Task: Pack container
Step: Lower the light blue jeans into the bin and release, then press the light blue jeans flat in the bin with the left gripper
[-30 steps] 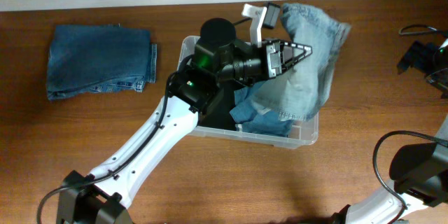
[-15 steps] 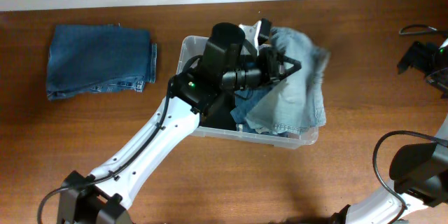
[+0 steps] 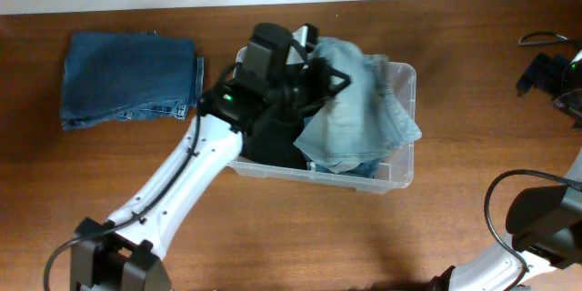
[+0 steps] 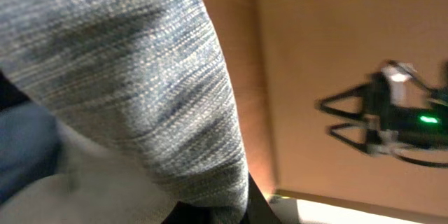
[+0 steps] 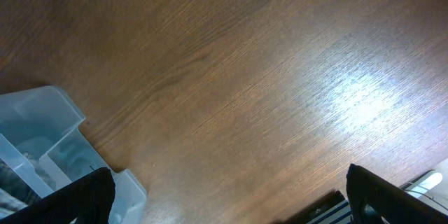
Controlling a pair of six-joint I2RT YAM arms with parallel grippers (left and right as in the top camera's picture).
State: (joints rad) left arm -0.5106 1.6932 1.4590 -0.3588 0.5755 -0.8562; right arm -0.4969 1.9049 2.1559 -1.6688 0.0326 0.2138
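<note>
The clear plastic container (image 3: 411, 132) stands mid-table with denim clothes in it. A light blue denim garment (image 3: 364, 118) lies draped across it, one edge hanging over the right rim. My left gripper (image 3: 329, 80) is over the container's back left part and is shut on the top of this garment. In the left wrist view the garment (image 4: 126, 63) fills the left side and hides most of my fingers. My right gripper (image 3: 548, 80) is open and empty at the far right of the table. Its wrist view shows a corner of the container (image 5: 42, 140).
A folded pair of dark blue jeans (image 3: 127, 77) lies on the table left of the container. Dark cloth (image 3: 273, 145) lies in the container's left part under my left arm. My right gripper also shows in the left wrist view (image 4: 332, 119), across bare wood.
My left gripper has swung left and down with the light denim garment. The garment, earlier hanging past the container's right back corner, now lies mostly over the container.
</note>
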